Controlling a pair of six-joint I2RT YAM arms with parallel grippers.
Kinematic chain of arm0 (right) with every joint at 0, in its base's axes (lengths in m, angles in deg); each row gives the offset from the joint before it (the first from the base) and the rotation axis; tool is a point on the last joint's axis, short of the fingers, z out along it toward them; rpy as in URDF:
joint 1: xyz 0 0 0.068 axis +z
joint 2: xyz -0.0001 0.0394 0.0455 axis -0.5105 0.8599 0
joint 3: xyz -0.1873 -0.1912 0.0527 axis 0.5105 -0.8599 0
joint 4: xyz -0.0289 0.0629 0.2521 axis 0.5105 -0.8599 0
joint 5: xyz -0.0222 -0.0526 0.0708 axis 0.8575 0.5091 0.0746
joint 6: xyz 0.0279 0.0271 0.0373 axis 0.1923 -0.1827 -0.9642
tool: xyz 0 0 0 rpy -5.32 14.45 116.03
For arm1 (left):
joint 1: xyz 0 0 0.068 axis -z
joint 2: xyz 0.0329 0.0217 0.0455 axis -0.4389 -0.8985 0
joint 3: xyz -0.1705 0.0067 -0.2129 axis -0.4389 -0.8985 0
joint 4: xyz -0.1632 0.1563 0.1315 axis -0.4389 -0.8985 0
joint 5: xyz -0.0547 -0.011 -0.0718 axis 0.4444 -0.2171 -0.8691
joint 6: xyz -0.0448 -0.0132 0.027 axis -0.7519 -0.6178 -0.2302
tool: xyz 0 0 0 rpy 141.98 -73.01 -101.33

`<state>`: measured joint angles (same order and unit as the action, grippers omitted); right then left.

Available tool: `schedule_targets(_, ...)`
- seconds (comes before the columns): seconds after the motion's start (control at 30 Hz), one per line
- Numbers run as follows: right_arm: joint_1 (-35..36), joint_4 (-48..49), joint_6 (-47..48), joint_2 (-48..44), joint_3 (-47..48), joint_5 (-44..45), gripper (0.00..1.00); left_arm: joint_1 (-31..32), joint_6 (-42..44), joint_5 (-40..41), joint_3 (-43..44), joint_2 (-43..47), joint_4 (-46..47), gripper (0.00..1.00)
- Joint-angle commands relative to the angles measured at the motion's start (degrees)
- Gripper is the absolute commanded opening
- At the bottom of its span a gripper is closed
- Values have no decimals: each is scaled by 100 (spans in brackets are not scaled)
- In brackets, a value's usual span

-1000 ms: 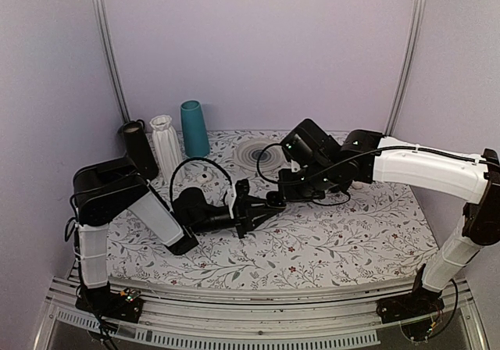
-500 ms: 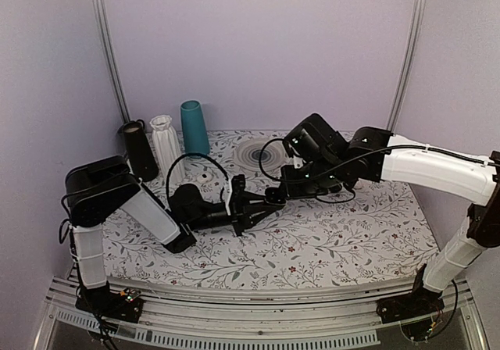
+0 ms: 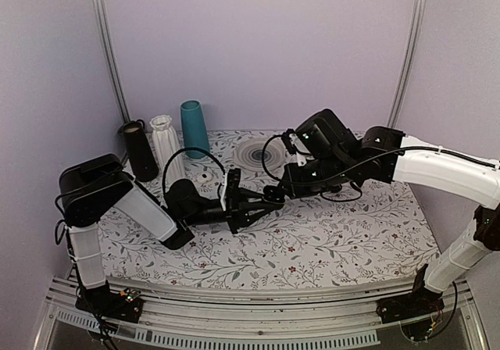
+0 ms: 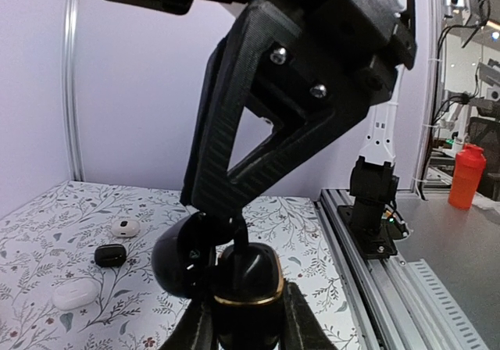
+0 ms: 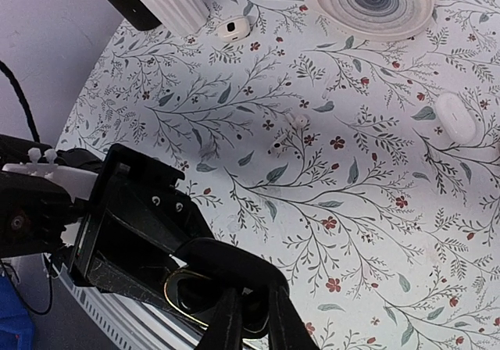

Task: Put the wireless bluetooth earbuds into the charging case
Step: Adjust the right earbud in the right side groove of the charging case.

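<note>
Quick colour rundown: the cloth (image 3: pixel 328 241) is white with grey-green leafy vines and tiny red flowers. The case (image 4: pixel 248 283) is glossy black with a gold rim. In the back row there's a teal vase (image 3: pixel 194 129), a white ribbed vase (image 3: pixel 165 143) and a black tube (image 3: pixel 139 148). The plate (image 5: pixel 378 5) has grey-blue swirl rings. My arms (image 3: pixel 437 166) are white shells on black joints, and the walls (image 3: pixel 258 45) are pale lilac.

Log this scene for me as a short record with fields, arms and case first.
left gripper: shut on gold-rimmed charging case
right gripper: shut, fingers at that case; no earbud visible between them
cloth: swirl plate, white oval case, small black case
back edge: teal vase, white ribbed vase
</note>
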<state>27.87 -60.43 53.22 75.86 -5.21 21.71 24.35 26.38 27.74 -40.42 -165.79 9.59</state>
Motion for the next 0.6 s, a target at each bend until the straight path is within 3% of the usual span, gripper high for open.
schedule_targets(0.0, 10, 107, 326, -205, -171, -110, 13, -102, -414, -495, 84, 246, 1040, 0)
schedule_targets(0.43, 12, 32, 339, -266, -8, -179, 15, -236, -812, -677, 62, 219, 1238, 0)
schedule_targets(0.57, 13, -284, 40, -80, 269, -80, 24, -240, -721, -548, 41, 240, 1130, 0)
